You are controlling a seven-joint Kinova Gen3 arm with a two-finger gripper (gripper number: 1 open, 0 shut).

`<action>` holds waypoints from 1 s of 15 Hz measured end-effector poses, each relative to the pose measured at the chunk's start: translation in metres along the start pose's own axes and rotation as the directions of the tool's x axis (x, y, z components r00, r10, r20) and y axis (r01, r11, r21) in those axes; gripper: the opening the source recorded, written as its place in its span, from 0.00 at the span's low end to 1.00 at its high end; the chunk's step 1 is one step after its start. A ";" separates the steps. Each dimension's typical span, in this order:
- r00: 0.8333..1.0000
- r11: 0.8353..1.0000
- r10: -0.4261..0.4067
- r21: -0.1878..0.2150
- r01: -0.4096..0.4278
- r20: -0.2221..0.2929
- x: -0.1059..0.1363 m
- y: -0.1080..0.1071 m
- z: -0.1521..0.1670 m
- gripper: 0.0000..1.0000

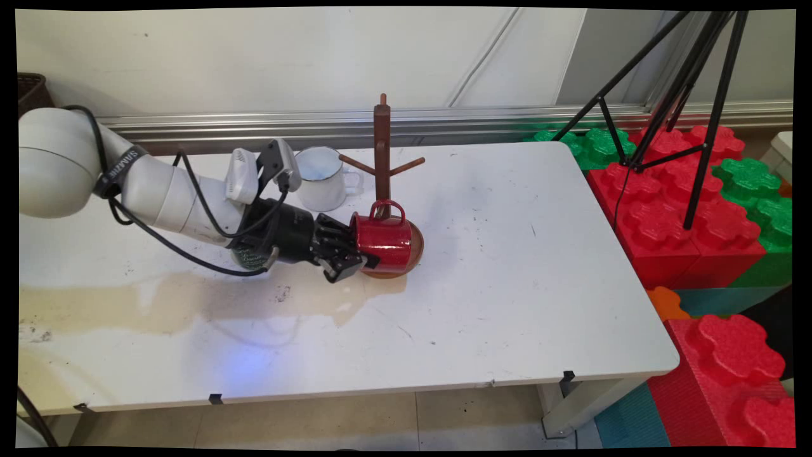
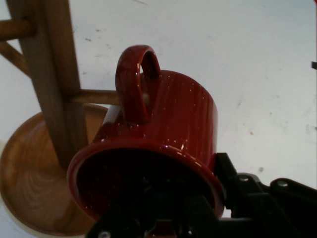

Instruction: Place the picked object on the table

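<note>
A red speckled mug (image 1: 387,240) lies on its side, mouth toward the arm and handle (image 2: 138,79) up. My black gripper (image 1: 355,254) is shut on its rim, one finger inside the mug and the other finger (image 2: 235,186) outside the wall. The mug hangs just over the round base (image 1: 413,257) of a brown wooden mug tree (image 1: 382,152), right in front of the post (image 2: 54,74). A low peg (image 2: 94,96) of the tree points at the handle; whether it goes through the loop I cannot tell.
A white enamel mug (image 1: 320,181) stands upright behind the wrist, left of the tree. A brownish shadow of the arm runs across the table's left part. A black tripod (image 1: 691,95) and red and green foam blocks (image 1: 685,216) stand off the right edge.
</note>
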 end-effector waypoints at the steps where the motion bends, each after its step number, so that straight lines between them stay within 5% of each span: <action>1: 1.000 1.000 0.001 -0.007 -0.001 0.000 0.000 0.002 -0.002 0.00; 7: 1.000 0.999 0.011 -0.038 -0.011 0.001 0.000 0.015 -0.013 0.00; 15: 0.993 0.994 0.101 -0.049 -0.098 0.062 0.001 0.037 -0.045 0.00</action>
